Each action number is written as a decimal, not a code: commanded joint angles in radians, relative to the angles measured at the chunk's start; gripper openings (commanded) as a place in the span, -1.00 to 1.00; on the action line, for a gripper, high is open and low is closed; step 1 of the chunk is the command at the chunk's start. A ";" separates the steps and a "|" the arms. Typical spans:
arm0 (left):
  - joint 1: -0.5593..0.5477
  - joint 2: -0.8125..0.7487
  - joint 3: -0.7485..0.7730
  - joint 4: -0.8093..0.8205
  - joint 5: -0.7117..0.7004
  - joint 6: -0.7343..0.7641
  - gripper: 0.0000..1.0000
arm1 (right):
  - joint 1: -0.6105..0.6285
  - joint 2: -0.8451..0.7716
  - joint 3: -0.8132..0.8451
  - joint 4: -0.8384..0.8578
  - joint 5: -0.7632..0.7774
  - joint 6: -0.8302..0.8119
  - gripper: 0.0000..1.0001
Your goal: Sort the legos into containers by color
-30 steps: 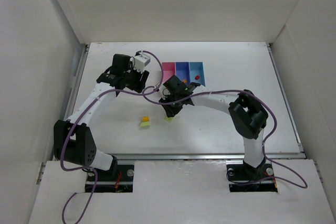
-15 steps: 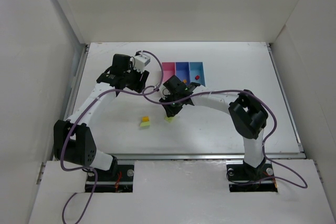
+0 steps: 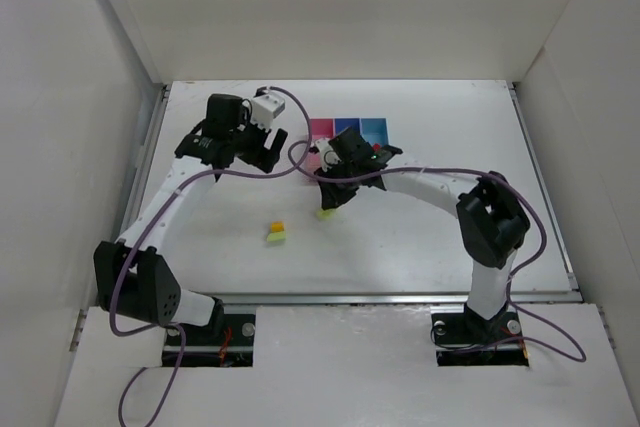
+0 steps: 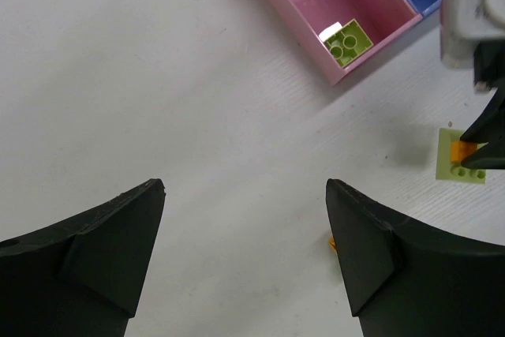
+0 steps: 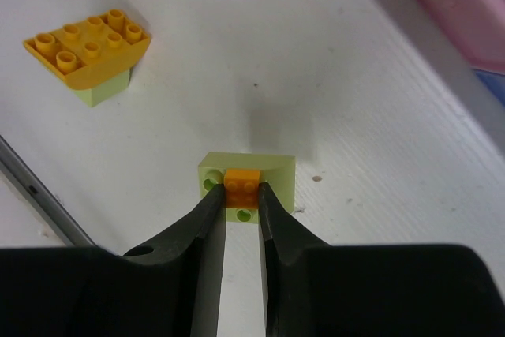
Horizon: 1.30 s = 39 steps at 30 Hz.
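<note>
My right gripper [image 5: 241, 195] is shut on a small orange lego [image 5: 242, 181] that is stuck on top of a lime green lego [image 5: 280, 173]. It holds both just above the table, and they show at its fingertips in the top view [image 3: 325, 210]. My left gripper [image 4: 245, 191] is open and empty over bare table left of the bins [image 3: 268, 147]. The pink bin [image 4: 293, 15] holds a lime green lego [image 4: 347, 42]. The purple-blue bin [image 3: 347, 127] and the light blue bin [image 3: 375, 128] stand to its right, partly hidden by my right arm.
A yellow-orange lego stacked on a lime one [image 5: 88, 54] lies on the table left of my right gripper, also in the top view [image 3: 276, 234]. White walls enclose the table on the left, back and right. A metal rail runs along the near edge.
My right gripper has risen and moved back toward the bins, carrying the orange and lime legos with it. My left gripper has risen slightly.
</note>
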 commanded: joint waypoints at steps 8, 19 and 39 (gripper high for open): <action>0.006 -0.110 0.070 -0.081 0.148 0.206 0.59 | -0.079 -0.141 0.039 0.057 -0.103 0.090 -1.00; -0.140 -0.198 -0.003 -0.185 0.320 0.450 0.99 | -0.131 -0.259 0.069 0.176 -0.108 0.285 -1.00; -0.413 -0.123 -0.137 0.213 -0.144 0.368 0.93 | -0.131 -0.279 0.044 0.268 -0.128 0.391 -1.00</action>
